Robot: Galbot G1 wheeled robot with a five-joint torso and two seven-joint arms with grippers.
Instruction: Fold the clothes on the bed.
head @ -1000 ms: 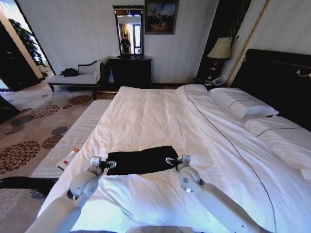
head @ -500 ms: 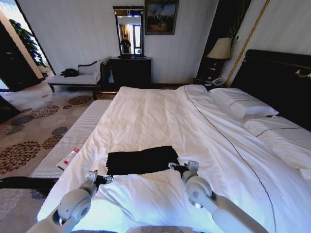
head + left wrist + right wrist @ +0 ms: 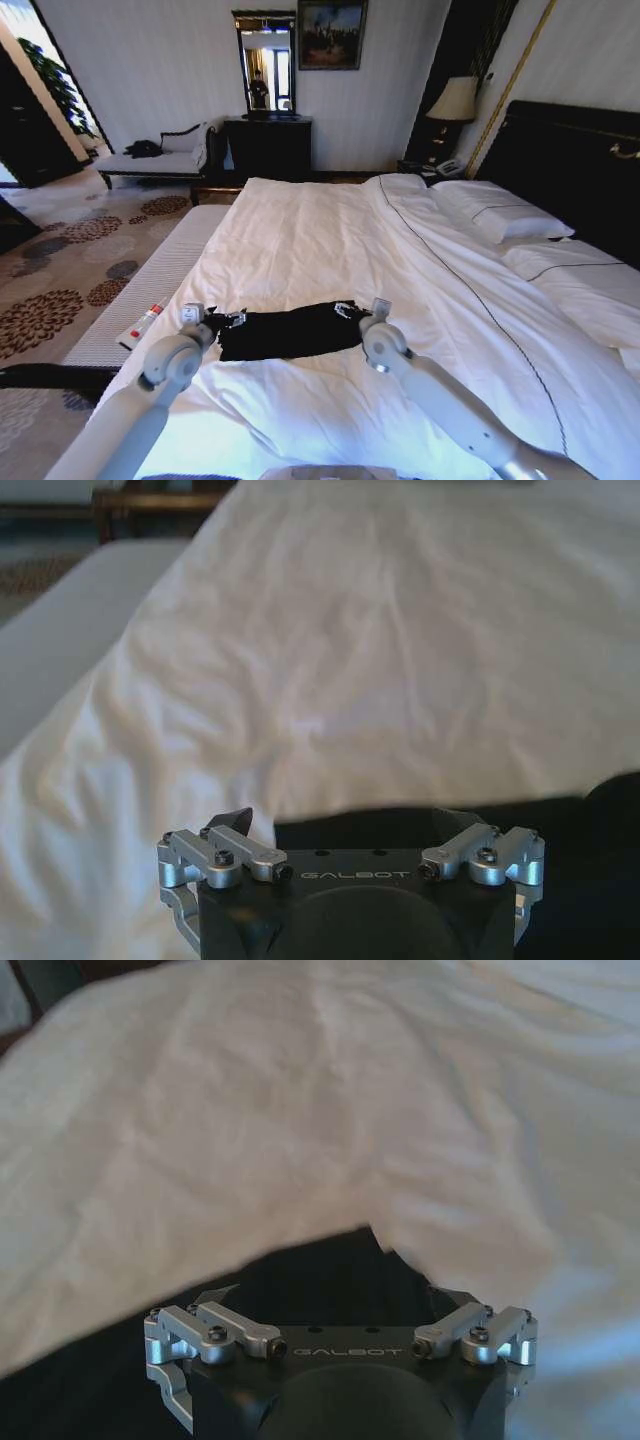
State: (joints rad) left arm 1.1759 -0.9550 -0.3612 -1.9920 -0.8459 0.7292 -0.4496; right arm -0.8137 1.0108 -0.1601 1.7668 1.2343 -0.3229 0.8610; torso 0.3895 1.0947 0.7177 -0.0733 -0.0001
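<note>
while my left claw point(image 3: 228, 319) sits at one short end of the black t-shirt point(image 3: 290, 330) and my right claw point(image 3: 352, 311) at the other, both have their fingers spread, as the wrist views show, with dark cloth lying between the tips. i judge they flank it like this to take matching edges for a fold. it lies as a narrow band on the white duvet point(image 3: 330, 240) near the bed's point(image 3: 560, 150) foot.
</note>
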